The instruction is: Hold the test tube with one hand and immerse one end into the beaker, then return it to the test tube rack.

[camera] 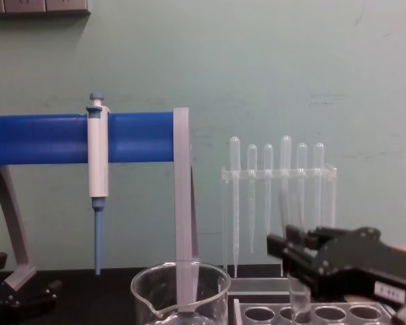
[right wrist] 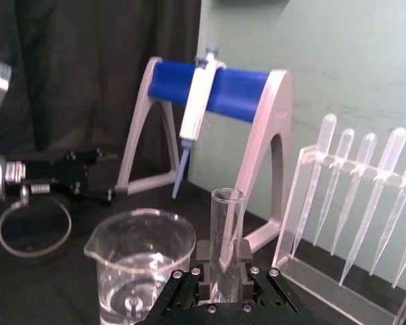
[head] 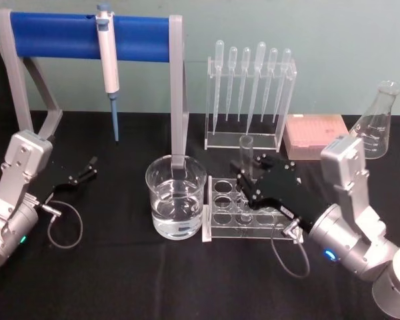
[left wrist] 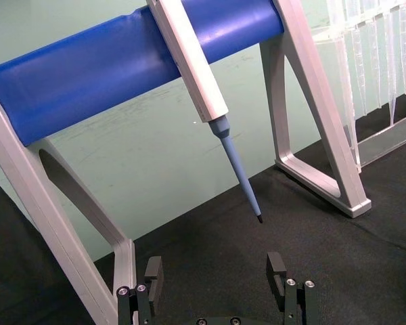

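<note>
Right tool (head: 245, 175), centre-right of the head view, is closed on the test tube (head: 247, 150) at its mid part. The tube stands upright, long axis vertical, open end up, over the second hole from the left in the clear rack (head: 235, 215). Whether its bottom is out of the hole, I cannot tell. The beaker (head: 176, 200), w/ water, sits just left of the rack in the frame, so the coming move is, I judge, a lift, then a short shift left & down. Left tool (head: 87, 170), far left, is wide open, holds nothing, and is farther from the tube. Counter has black cloth; pale green wall behind, blue stand (head: 53, 33) at upper left.
</note>
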{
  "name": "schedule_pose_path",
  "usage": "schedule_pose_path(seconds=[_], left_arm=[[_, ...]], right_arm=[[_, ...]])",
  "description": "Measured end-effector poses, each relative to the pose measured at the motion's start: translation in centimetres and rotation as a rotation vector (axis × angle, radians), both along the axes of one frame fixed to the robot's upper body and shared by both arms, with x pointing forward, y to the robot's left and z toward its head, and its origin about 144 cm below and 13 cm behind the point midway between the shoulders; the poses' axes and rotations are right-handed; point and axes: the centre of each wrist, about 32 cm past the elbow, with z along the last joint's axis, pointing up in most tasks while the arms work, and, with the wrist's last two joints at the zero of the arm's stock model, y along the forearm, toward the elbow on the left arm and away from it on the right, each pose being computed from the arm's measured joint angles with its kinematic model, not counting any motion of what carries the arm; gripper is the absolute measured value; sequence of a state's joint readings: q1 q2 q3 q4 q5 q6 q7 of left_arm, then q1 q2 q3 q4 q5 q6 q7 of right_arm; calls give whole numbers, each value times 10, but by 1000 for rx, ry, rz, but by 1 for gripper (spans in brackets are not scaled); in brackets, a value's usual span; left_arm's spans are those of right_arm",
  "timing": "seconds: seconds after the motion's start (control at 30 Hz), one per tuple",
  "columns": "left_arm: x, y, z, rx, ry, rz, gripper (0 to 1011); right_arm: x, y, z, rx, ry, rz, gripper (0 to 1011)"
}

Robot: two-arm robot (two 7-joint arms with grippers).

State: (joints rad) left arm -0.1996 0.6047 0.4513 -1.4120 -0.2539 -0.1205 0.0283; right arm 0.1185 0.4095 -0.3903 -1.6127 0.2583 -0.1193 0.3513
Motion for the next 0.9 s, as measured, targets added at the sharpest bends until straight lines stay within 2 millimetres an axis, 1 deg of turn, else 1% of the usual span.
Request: schedule_pose_path(seconds=[0.23, 0.27, 0.37, 0.43, 0.77, 0.9], left_arm=[[0, 0, 0, 0, 0, 0, 1000], [0, 0, 0, 0, 0, 0, 1000], [0, 0, 0, 0, 0, 0, 1000], [0, 0, 0, 0, 0, 0, 1000], [0, 0, 0, 0, 0, 0, 1000], [0, 0, 0, 0, 0, 0, 1000]], right_arm=[[-2, -6, 17, 109, 17, 11, 226], [-2, -6, 17, 109, 17, 11, 225], [-3, -8, 29, 142, 33, 21, 225], [-3, -9, 33, 147, 39, 26, 226], [-5, -13, 71, 139, 41, 56, 225], [-4, -13, 75, 127, 48, 55, 225]])
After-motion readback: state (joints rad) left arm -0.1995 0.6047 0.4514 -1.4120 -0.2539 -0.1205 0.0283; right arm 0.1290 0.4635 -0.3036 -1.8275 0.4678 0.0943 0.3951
